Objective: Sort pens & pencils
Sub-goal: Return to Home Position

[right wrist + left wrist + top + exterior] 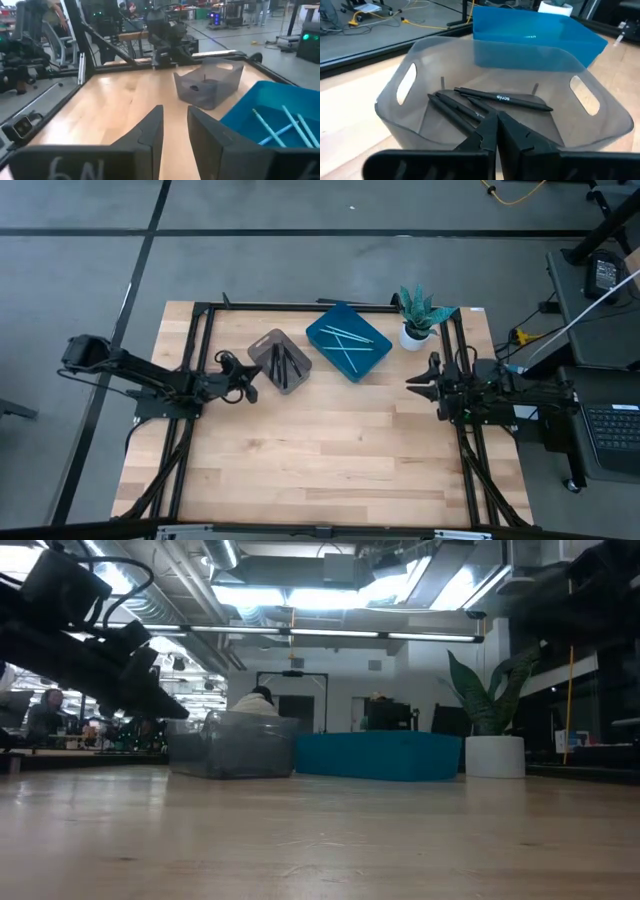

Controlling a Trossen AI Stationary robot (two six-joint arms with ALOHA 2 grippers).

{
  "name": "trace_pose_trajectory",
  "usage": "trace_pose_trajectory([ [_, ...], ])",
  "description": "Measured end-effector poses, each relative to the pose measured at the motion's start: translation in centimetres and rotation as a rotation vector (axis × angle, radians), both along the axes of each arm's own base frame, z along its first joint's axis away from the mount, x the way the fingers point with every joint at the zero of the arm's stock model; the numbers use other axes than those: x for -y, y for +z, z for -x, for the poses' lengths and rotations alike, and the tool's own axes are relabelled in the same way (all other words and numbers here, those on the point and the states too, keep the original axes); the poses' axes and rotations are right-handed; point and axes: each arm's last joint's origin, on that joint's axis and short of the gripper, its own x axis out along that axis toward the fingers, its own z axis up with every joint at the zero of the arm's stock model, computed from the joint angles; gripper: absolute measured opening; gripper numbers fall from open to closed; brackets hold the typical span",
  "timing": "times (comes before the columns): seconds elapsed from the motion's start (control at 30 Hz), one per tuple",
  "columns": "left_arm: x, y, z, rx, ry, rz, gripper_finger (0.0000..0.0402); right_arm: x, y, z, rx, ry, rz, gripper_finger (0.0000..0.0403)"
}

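**Black sticks in the grey bin, blue ones in the blue bin**

The worktop is pale wooden planks with a dark frame round its edges. At its far middle the blue bin, opaque, rectangular and round-cornered, sits skewed. Just beside it, toward the left arm, is the smaller grey bin of smoky see-through plastic. A spiky green plant in a white pot stands beside the blue bin on the other side.

The left pincer hangs just short of the grey bin, its dark fingers pressed together on nothing. The right pincer hovers at the worktop's right edge, spread and empty.

The high view shows four thin light blue sticks crossed on the blue bin's floor. The black pens lie overlapping in the grey bin. At least three show, but the exact number cannot be told.

Only the left wrist view shows white lettering on one black pen; both wrist views show the grey bin's two oval handle holes. The low view shows both bins' walls but none of their contents
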Motion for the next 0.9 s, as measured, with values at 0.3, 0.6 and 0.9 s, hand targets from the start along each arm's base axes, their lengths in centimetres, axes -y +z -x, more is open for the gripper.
trace_pose_trajectory([
  [0.3,0.8,-0.6,-0.7,-0.012,-0.068,-0.01,0.0027,0.0,-1.9,-1.1,0.078,0.033,0.038,0.009],
  [0.6,0.5,-1.7,-2.4,0.019,-0.073,-0.054,0.0022,-0.1,-2.3,-1.1,0.033,0.047,0.039,0.009],
  [0.9,0.3,-0.8,-3.3,0.123,-0.128,-0.145,0.0001,-0.1,-2.3,-1.1,0.034,0.047,0.039,0.009],
])
